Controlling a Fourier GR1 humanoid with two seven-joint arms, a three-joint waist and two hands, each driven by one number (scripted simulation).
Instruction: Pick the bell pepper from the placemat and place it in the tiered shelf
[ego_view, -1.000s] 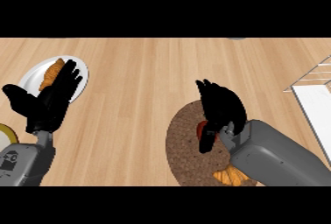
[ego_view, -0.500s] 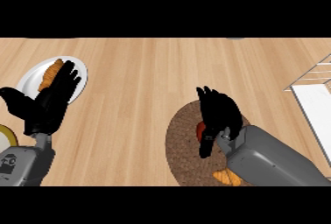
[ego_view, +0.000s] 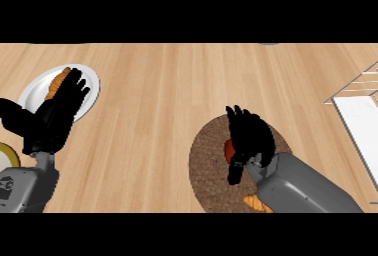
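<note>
The right hand (ego_view: 249, 137) had sunk lower over the bell pepper (ego_view: 229, 148) on the placemat (ego_view: 210, 165), fingers straight, nothing gripped yet; a grasp looked near.

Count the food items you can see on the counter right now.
3. A red bell pepper on the placemat, mostly hidden under the right hand; an orange item at the placemat's near edge; another orange item on the plate. More may be hidden.
</note>
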